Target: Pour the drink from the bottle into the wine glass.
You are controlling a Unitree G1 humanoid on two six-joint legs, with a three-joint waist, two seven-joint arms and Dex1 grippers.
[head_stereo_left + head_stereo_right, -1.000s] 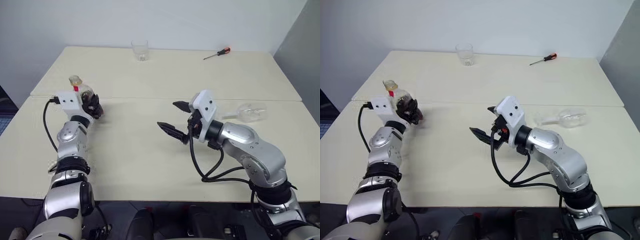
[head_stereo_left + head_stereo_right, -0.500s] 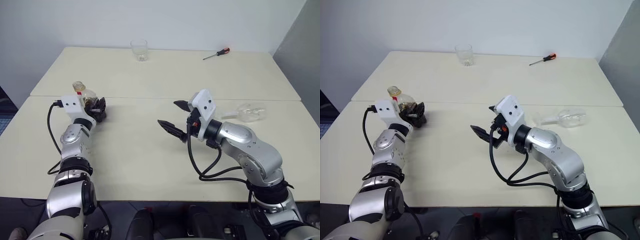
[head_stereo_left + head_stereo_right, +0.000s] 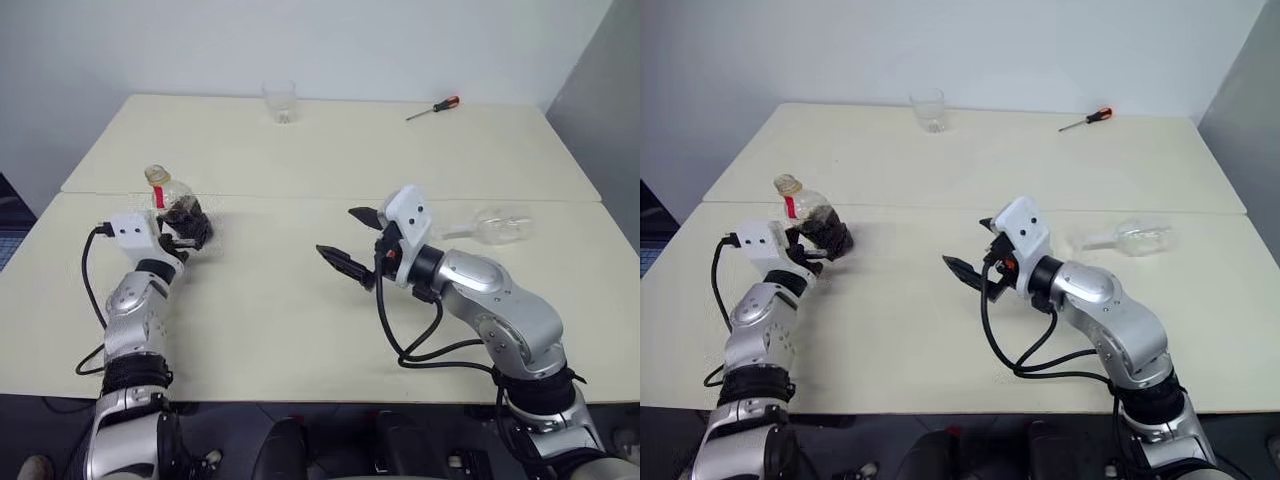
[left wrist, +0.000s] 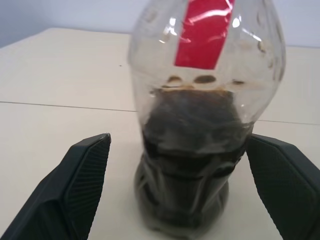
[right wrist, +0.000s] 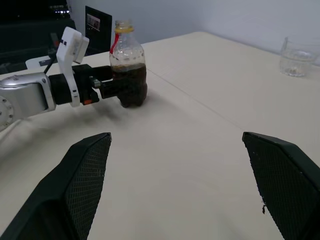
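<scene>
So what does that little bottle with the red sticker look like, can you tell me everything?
The bottle is small, squat and clear, plastic by its look, with a rounded body, a red label strip near the neck and a yellowish ring below its open mouth. Dark brown cola-like drink fills its lower part. It stands upright on the cream table, between the fingers of the open left gripper, which stand apart from its sides.

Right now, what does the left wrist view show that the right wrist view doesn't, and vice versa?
Left wrist: close-up of the drink level, just below the red label; the left gripper is open, with a finger on each side of the bottle. Right wrist: the bottle's yellow neck ring, the left arm reaching to it, the tumbler far back, and the right gripper open. Both: bottle upright on the table, part full.
</scene>
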